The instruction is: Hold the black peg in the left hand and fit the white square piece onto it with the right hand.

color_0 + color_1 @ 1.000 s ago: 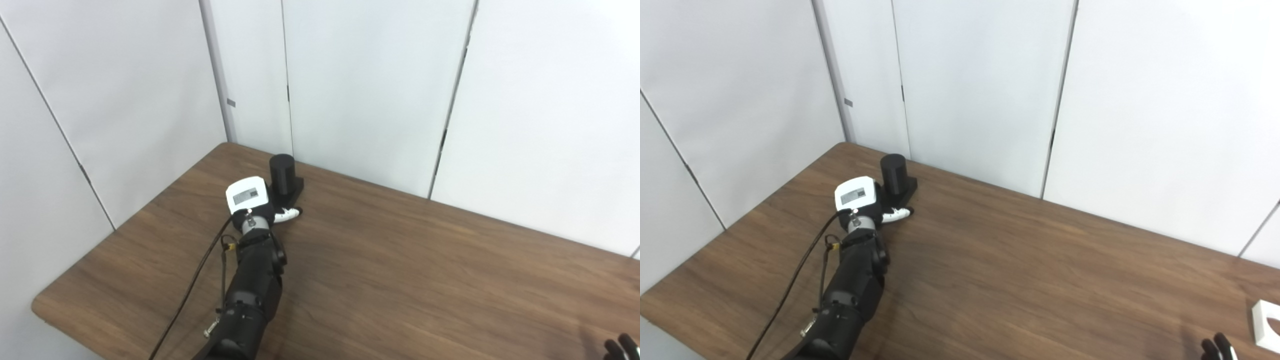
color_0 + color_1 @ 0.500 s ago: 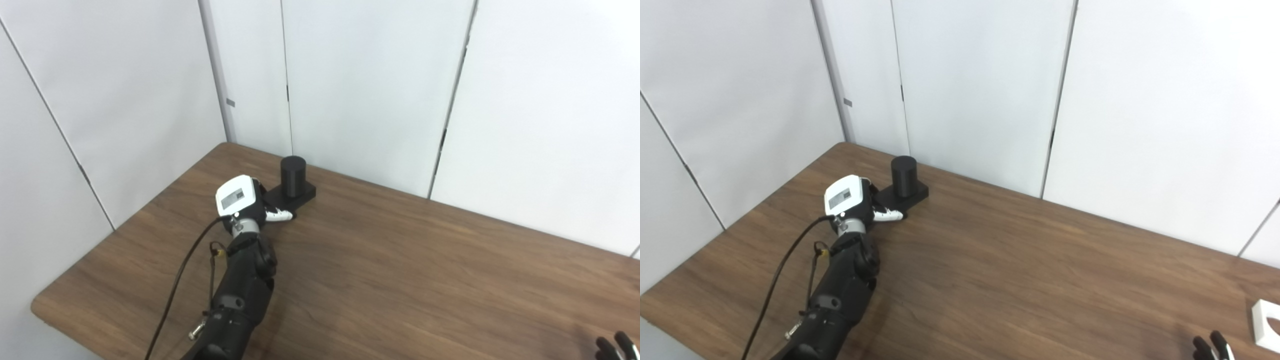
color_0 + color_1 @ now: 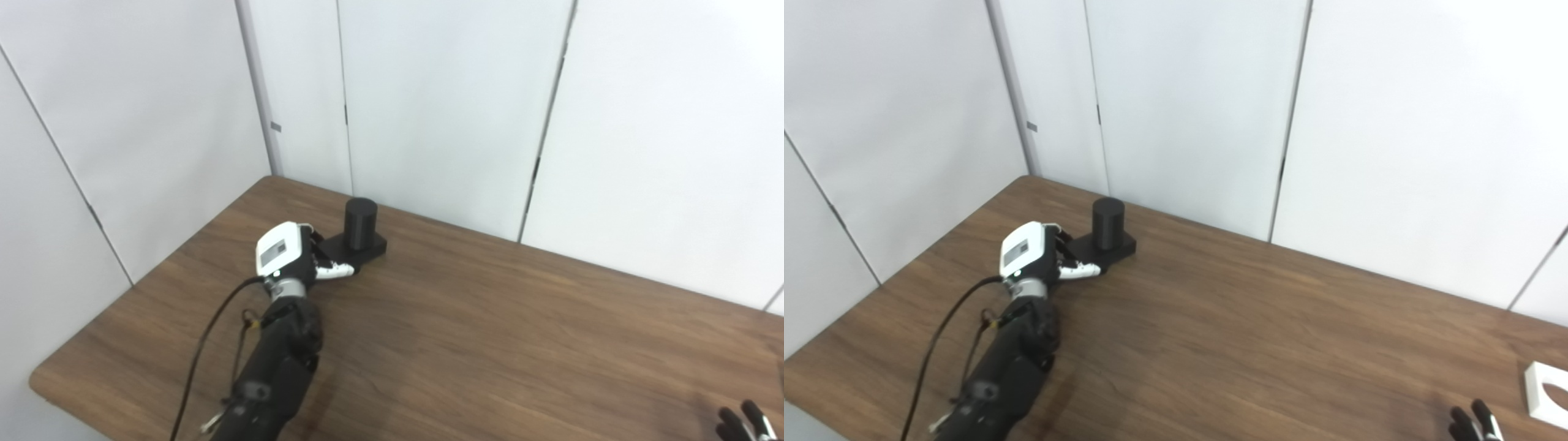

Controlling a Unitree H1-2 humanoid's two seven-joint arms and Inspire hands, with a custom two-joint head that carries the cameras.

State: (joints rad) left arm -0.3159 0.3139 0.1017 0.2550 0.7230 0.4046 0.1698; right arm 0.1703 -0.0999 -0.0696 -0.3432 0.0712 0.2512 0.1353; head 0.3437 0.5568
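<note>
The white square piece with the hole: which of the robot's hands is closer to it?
Right. The right hand is at the table's near right corner, just beside the white square piece. The left hand is far across the table, at the black peg.

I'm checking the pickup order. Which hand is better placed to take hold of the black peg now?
Left. The left hand is right beside the black peg, at its base. Only the fingertips of the right hand show at the table's near right corner, by the white square piece.

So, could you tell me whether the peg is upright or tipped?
Upright: the peg stands on its flat base on the table.
</note>
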